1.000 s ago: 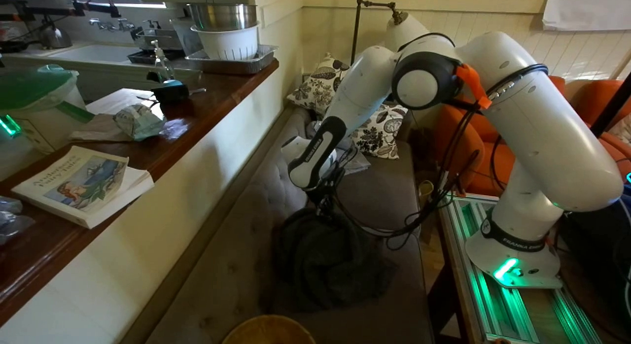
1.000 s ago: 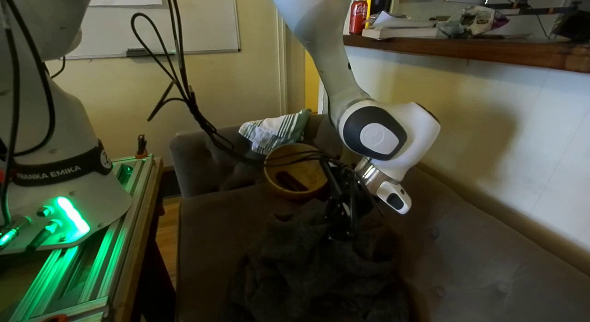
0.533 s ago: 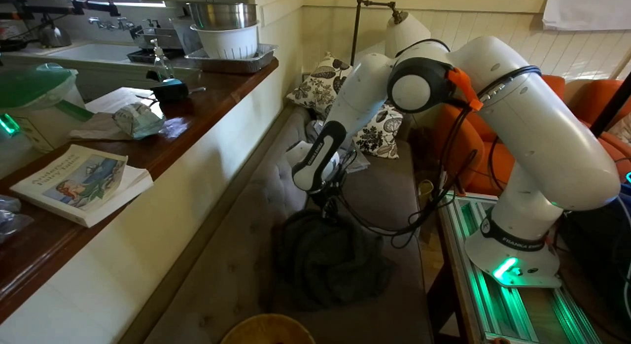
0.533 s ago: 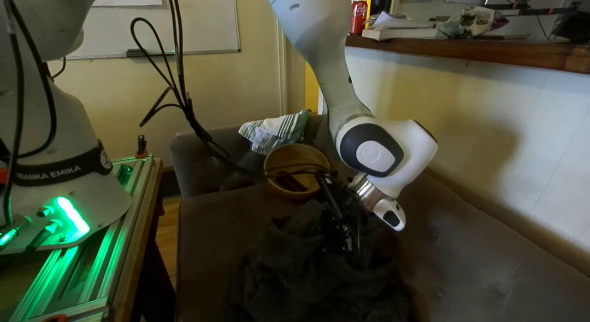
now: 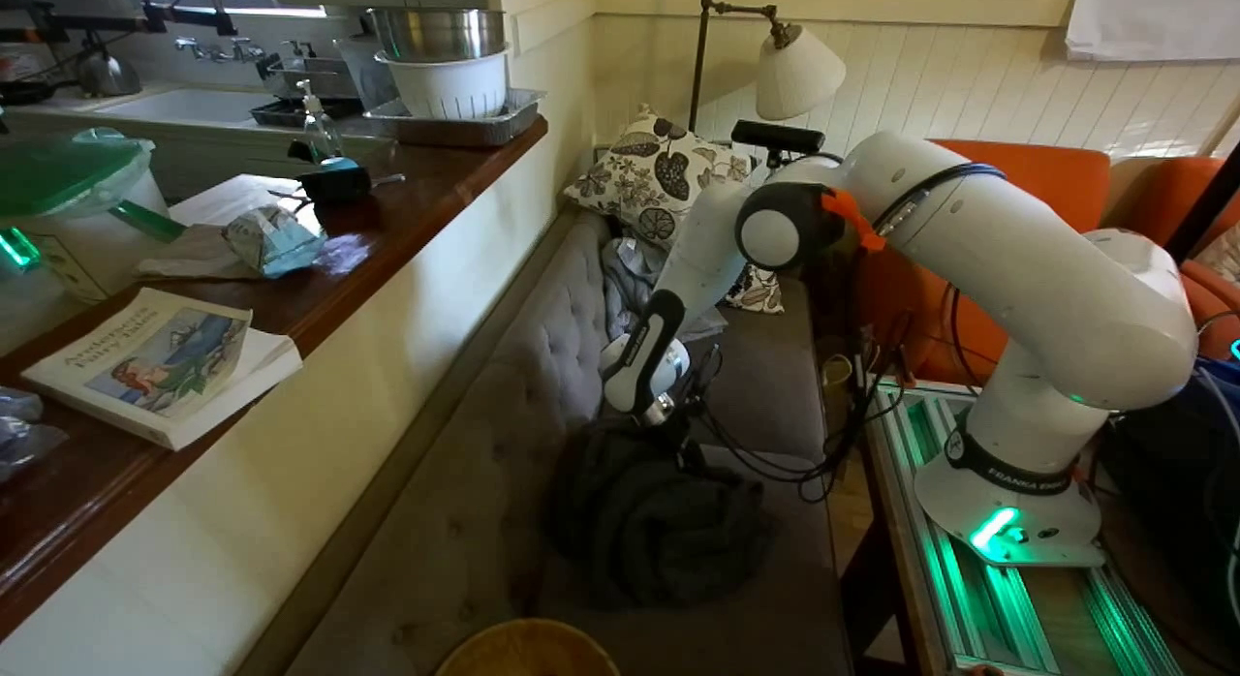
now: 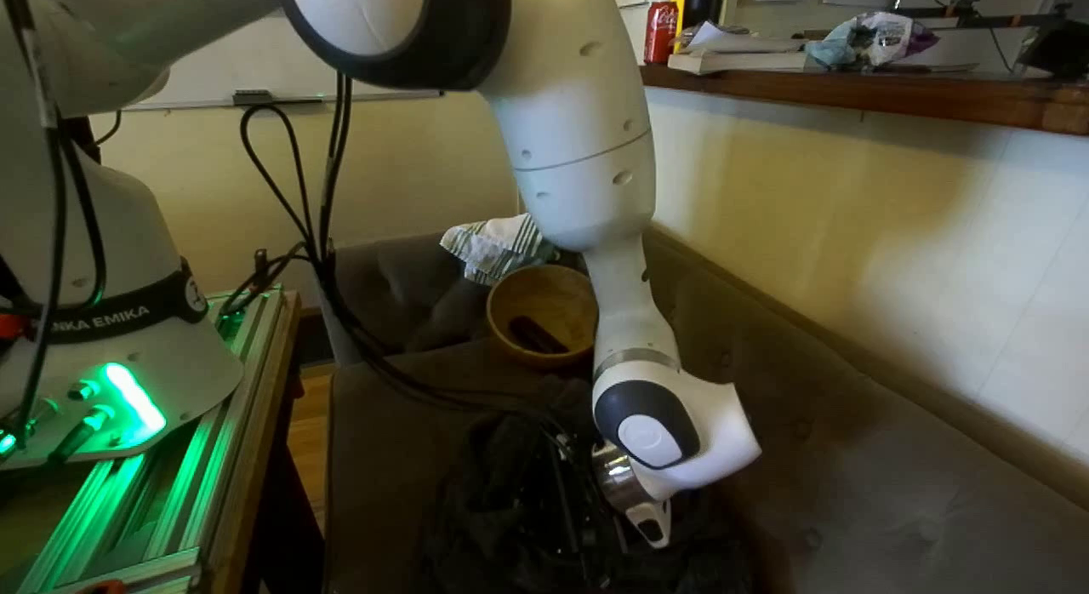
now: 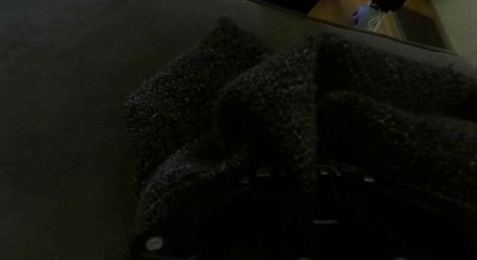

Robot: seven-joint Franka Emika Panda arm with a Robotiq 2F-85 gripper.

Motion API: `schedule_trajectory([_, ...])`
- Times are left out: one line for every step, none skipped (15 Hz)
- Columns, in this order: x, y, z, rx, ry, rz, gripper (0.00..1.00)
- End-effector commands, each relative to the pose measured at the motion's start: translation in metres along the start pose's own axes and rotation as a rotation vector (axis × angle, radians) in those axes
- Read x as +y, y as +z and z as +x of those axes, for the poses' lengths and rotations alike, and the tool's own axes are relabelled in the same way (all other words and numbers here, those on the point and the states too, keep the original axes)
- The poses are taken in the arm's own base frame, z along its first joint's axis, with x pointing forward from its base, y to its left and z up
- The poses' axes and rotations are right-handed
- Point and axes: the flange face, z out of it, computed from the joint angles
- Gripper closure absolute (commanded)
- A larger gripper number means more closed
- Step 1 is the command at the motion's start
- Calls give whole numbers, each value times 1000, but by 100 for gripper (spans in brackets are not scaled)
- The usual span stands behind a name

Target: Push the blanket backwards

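The dark grey blanket (image 5: 659,536) lies bunched on the brown tufted couch seat (image 5: 775,424). It also shows in an exterior view (image 6: 476,500), partly behind the arm, and its fuzzy folds fill the middle of the wrist view (image 7: 179,100). My gripper (image 5: 686,448) is low at the blanket's end nearer the patterned pillows, among its folds. In an exterior view the black gripper (image 6: 561,517) blends into the dark cloth. In the wrist view the fingers (image 7: 294,176) are very dark, with cloth showing at and between them; how far they are open is unclear.
A wooden bowl (image 6: 544,313) stands on the seat, with a striped towel (image 6: 498,245) behind it. The couch backrest (image 5: 542,366) runs along the wall below a wooden counter (image 5: 387,230). Patterned pillows (image 5: 659,172) and grey cloth (image 5: 630,269) lie at the couch's far end.
The arm has lowered and reached further toward the pillow end. The gripper has sunk deeper into the blanket, and the folds around it have shifted slightly.
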Motion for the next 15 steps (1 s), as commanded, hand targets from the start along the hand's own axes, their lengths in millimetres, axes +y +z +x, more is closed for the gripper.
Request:
schedule_trajectory([9, 6, 9, -17, 51, 54, 64])
schedule_trajectory([11, 1, 5, 3, 64, 50, 56])
schedule_trajectory([11, -5, -5, 39, 75, 44, 50])
schedule_trajectory([12, -12, -18, 78, 81, 51, 42])
schedule_trajectory([13, -16, -27, 112, 92, 54, 36])
schedule_trajectory([13, -21, -42, 160, 101, 58, 28])
schedule_trajectory([16, -26, -50, 198, 116, 59, 22])
schedule_trajectory([16, -32, -62, 234, 132, 76, 16])
schedule_trajectory([16, -36, -75, 259, 142, 83, 8])
schedule_trajectory([15, -39, -87, 286, 148, 88, 2])
schedule_trajectory([15, -41, -100, 306, 155, 89, 0])
schedule_trajectory([15, -42, -114, 333, 165, 93, 0])
schedule_trajectory([13, -43, -128, 360, 175, 99, 0])
schedule_trajectory([12, -43, -141, 396, 181, 111, 0])
schedule_trajectory([9, -43, -154, 439, 184, 130, 0])
